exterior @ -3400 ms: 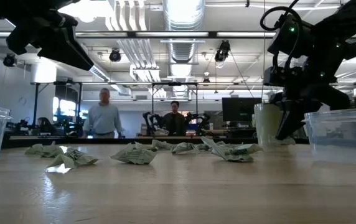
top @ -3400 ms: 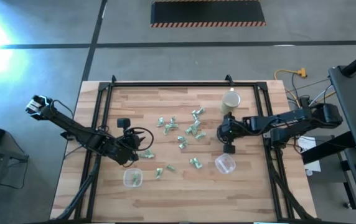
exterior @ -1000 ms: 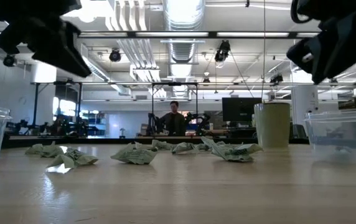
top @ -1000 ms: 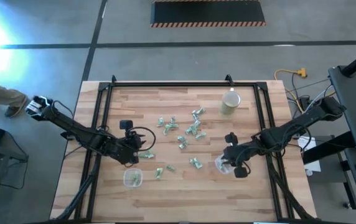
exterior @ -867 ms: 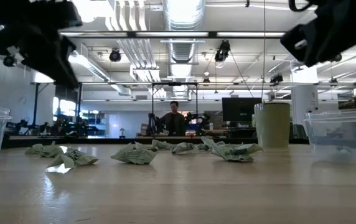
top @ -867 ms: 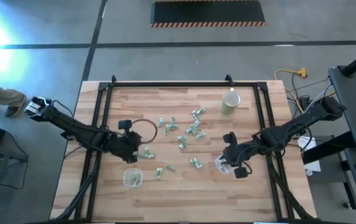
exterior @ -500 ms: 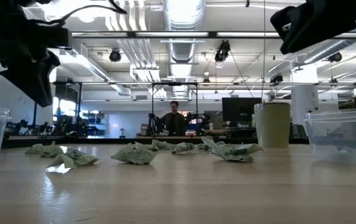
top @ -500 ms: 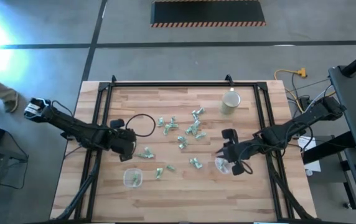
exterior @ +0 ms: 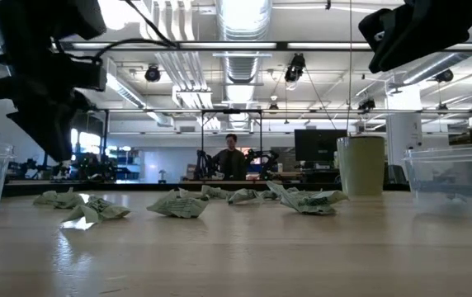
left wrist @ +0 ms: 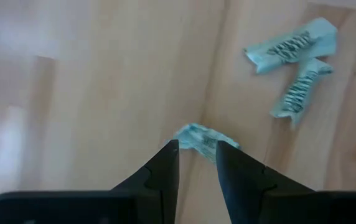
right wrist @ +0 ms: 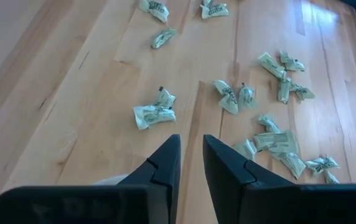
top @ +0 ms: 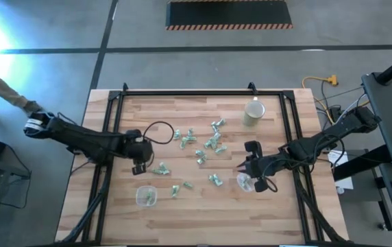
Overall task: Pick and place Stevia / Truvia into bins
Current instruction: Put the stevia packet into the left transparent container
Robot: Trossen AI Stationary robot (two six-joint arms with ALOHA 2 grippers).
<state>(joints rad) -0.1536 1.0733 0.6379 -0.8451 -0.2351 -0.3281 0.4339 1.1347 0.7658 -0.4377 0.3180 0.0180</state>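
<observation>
Pale wood tabletop (top: 203, 219), seen from above with the clock laid on its middle. Nearest, at 8 o'clock, a clear left bin (top: 146, 196) with a trace of green inside. At 4 o'clock, the matching right bin (top: 251, 186).

Just beyond, at 9 o'clock, the left gripper (left wrist: 196, 149), lifted clear of the wood in the low view, fingers drawn close and holding nothing. Near it on the boards, toward the clock's middle, two loose sachets (left wrist: 293, 68) lying side by side.

At 3 o'clock, the right gripper (right wrist: 191, 140), hanging high over the 11 o'clock rim of the right bin, fingers parted by a slim gap and holding nothing.

Farther in, from the clock's middle up toward 12, the main scatter of green-and-white Stevia sachets (top: 203, 147), all on bare wood and outside both bins. Toward 1 o'clock, well apart from them, an upright beige cup (top: 253, 114).

Past the far edge, deep in the workshop, a person (exterior: 231, 157) among benches and screens.
</observation>
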